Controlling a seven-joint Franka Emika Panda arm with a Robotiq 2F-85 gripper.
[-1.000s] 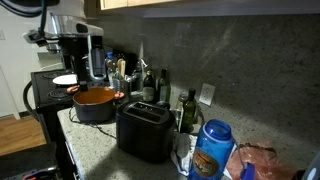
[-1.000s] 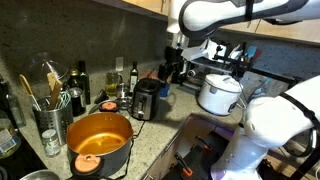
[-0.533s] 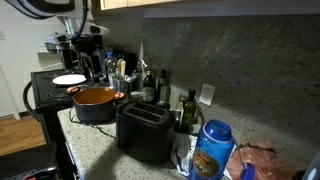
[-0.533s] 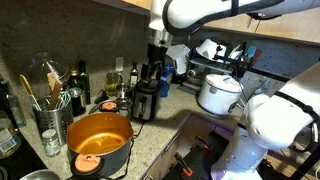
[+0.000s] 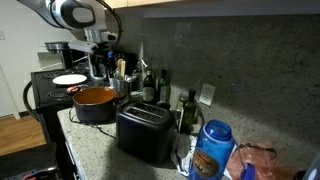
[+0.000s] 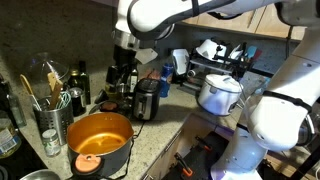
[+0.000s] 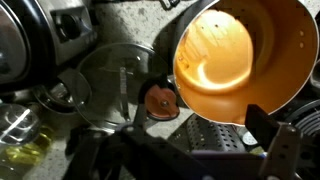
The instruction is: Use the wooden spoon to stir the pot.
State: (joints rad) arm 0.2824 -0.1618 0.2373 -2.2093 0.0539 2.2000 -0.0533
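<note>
My jaws are spread and pinch nothing. They hang in the air over the speckled stone counter (image 6: 165, 130) and touch no object. Just under them, the wrist view shows one round clear glass lid (image 7: 115, 85) and one small orange-red round thing (image 7: 160, 101), too blurred to name.

The one wide, low pot (image 7: 235, 50), dark grey outside and orange inside, lies apart from my jaws. It stands upright and uncovered on the counter in both exterior views (image 5: 95, 100) (image 6: 100, 140), near and to the left in the latter.

One black boxy toaster (image 6: 147, 100) stands to its right, farther off. To the left of the pot, one metal holder (image 6: 48, 125) carries several utensils, which I cannot count. Far right sits one white rounded cooker (image 6: 218, 93).
</note>
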